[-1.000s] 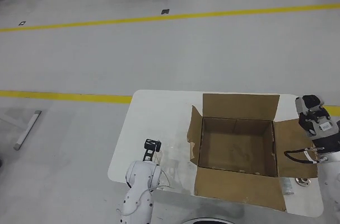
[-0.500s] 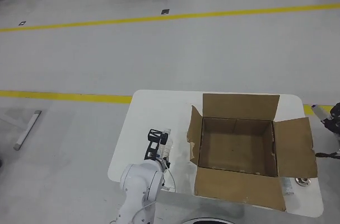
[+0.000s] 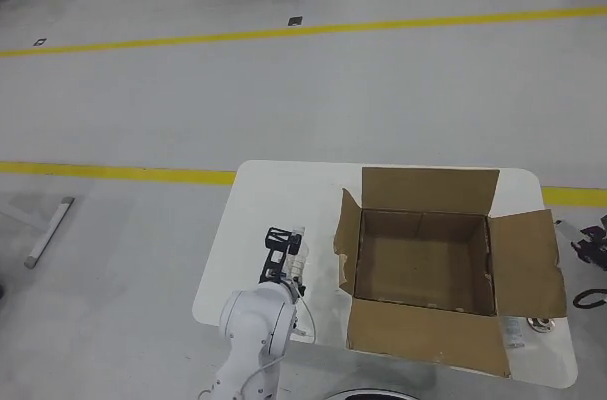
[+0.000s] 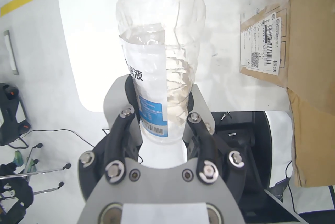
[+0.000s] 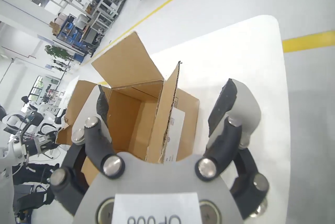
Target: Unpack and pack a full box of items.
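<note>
Found left pincer (image 4: 161,94) over white tabletop (image 3: 273,200), near open cardboard box (image 3: 428,190), clenched low on clear plastic bottle (image 4: 159,26), probably for packing. Found right pincer (image 5: 165,94) released, beyond box's other side. Got grip detail from left wrist view; box's bare floor from top view.

White table (image 3: 273,205), rounded at the corners. Bears an open cardboard box (image 3: 423,262) on its right half, flaps spread outward. Also holds a small item (image 3: 539,323) just beside the box's near right flap, too small to identify.
</note>
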`<state>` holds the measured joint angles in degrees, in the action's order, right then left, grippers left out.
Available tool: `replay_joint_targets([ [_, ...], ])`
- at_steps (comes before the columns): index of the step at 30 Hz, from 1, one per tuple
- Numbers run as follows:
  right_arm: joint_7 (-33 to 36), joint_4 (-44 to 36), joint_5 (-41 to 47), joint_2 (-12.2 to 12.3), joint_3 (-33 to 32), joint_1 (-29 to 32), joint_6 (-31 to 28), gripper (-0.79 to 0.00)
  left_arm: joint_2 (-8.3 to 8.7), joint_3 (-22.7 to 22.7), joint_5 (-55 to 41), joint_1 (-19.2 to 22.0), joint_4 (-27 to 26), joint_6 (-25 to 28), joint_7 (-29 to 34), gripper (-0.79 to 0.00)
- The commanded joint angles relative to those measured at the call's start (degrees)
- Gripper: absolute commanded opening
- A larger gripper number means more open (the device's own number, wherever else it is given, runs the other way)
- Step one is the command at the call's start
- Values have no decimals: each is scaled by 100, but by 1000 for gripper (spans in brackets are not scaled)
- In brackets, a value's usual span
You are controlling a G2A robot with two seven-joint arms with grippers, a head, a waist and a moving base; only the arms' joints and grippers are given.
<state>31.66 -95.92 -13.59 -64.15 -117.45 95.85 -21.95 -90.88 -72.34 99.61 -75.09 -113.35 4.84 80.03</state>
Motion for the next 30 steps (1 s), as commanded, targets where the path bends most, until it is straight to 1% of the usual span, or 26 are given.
replay_joint_targets([
  [1, 7, 141, 79, -3, 119, -46, -125, -594, -2, 0, -44, 5, 6, -68, 12, -785],
  [3, 46, 234, 68, 1, 225, -99, -153, -693, 2, -6, -52, 2, -6, -74, 23, -785],
  [4, 65, 277, 103, 1, 280, -126, -176, -720, 2, -6, -52, 2, -6, -74, 23, -785],
  [6, 134, 358, 166, 5, 379, -180, -241, -699, 2, -6, -52, 2, -6, -74, 23, -785],
  [9, 185, 550, 373, 7, 489, -262, -348, -686, 2, -6, -52, 2, -6, -74, 23, -785],
  [11, 215, 632, 389, 12, 555, -312, -335, -754, 2, -6, -52, 2, -6, -74, 23, -785],
  [13, 210, 685, 487, 11, 613, -348, -348, -785, 2, -6, -52, 2, -6, -74, 23, -785],
  [18, 153, 723, 638, 0, 802, -393, -325, -785, 2, -6, -52, 2, -6, -74, 23, -785],
  [22, 53, 675, 650, -20, 1030, -408, -226, -785, 17, -61, -106, -46, -35, -76, -238, -785],
  [25, -19, 628, 676, -41, 1235, -429, -122, -785, 14, -152, -223, 109, -135, -186, -273, -785],
  [30, -176, 454, 621, -74, 1567, -464, -9, -785, -8, -226, -557, 457, -405, -394, -133, -785],
])
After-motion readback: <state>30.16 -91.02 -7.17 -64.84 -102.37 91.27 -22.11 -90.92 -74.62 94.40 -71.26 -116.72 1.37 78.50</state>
